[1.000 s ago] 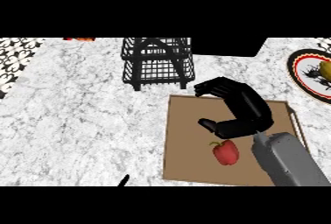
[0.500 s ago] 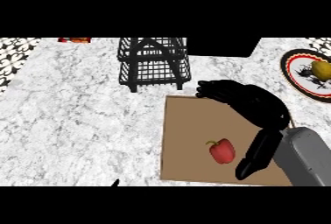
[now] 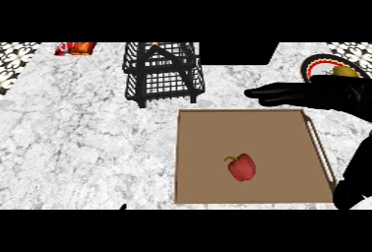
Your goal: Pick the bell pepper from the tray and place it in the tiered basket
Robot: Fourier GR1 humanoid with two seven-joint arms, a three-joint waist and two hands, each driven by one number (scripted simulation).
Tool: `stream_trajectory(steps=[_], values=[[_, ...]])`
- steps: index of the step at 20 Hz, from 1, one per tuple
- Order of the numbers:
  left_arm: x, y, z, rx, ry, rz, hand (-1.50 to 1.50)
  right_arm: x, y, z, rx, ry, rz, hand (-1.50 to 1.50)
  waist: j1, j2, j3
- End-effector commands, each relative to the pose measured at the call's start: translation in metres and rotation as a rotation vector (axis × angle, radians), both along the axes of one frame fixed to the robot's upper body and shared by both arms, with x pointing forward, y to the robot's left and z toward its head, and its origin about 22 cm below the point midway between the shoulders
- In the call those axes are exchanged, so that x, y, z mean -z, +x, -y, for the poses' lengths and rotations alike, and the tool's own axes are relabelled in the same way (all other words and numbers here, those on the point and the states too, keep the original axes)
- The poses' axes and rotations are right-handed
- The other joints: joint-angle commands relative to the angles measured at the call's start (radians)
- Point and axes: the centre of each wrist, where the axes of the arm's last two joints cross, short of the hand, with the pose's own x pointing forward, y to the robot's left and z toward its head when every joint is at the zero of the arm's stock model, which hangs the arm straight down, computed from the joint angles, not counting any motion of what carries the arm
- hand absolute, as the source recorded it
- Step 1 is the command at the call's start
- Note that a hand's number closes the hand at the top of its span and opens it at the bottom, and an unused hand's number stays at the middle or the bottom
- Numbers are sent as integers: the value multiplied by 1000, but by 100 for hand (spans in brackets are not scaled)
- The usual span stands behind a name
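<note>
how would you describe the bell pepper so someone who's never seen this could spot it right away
Find the brown tray on the marble counter, just on the robot's side of the black wire tiered basket. The bell pepper lies alone near the tray's middle. It is the only thing on the tray, small and red with a short greenish stem.

My right hand [image 3: 323, 93], fingers [image 3: 267, 93] straight, hovers at the tray's [image 3: 210, 142] far right corner; the bell pepper [image 3: 242, 167] lies on the tray.
</note>
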Motion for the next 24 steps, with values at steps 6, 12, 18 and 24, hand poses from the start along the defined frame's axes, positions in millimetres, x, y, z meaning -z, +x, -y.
stream_trajectory(steps=[6,12,18,24], values=[[-56,83,-2,-141,-9,566,0,-65,-37,-10,-41,-322,349,-150,-48,7,-3],[-59,80,3,-159,-17,595,0,-64,-50,-17,-70,-400,405,-150,-50,18,-2],[-58,80,0,-177,17,597,0,-61,-64,-21,-80,-468,457,-150,-71,25,0],[-61,82,1,-185,24,627,0,-54,-72,-25,-56,-593,480,-150,-70,29,-2]])
